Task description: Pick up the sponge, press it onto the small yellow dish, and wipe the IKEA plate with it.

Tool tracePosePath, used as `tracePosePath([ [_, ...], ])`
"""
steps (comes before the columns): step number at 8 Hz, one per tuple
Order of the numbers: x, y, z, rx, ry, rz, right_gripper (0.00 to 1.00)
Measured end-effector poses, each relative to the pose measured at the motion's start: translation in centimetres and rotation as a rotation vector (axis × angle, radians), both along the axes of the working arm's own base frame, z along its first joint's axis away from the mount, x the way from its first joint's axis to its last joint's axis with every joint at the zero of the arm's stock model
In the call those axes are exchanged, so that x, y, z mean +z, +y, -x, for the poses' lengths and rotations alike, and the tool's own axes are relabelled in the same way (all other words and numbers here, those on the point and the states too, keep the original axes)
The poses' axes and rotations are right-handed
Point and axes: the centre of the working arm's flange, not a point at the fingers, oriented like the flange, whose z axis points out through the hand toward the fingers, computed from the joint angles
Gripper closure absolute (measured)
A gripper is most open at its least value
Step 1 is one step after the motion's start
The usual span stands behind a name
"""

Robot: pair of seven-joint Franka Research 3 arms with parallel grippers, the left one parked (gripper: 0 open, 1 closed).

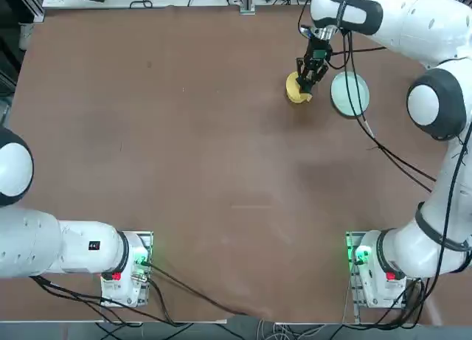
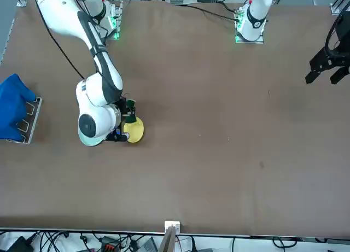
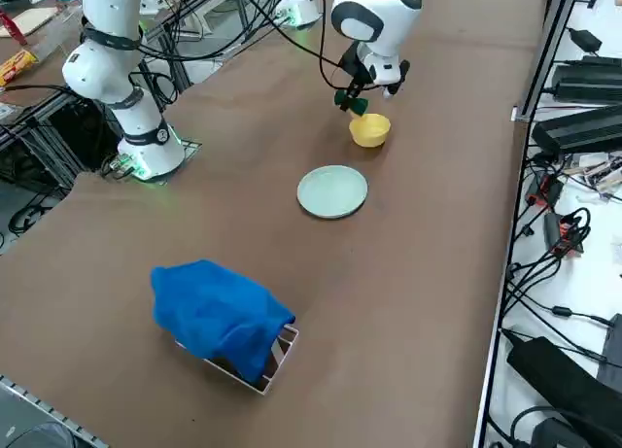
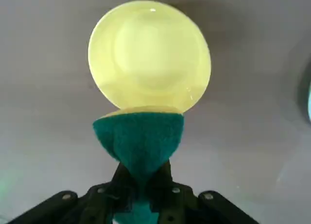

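The right pincer (image 4: 142,178) clenched the sponge (image 4: 141,139), squeezing its green part, at the near rim of the small yellow dish (image 4: 149,56). The IKEA plate (image 3: 332,191) lay near the dish on the brown desk (image 3: 408,273).

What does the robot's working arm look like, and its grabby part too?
The right arm is mostly white and rounded, with dark grey bands around its joints and black cables running along it. Green lights glow at its base. The right gripper is black, with two slim jaws and little round silver screws.
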Motion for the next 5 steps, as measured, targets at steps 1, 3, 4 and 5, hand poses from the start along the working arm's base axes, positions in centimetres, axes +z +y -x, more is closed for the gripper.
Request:
tracePosePath([
  [1,-0.1,-0.4,-0.2,-0.004,0.0,-0.002,0.84],
  [3,-0.9,-0.8,-0.8,-0.008,0.005,-0.006,0.84],
  [4,-1.6,-0.8,-0.9,-0.001,0.012,-0.009,0.84],
  [5,-2.2,-0.8,-0.9,0.008,0.019,-0.014,0.84],
])
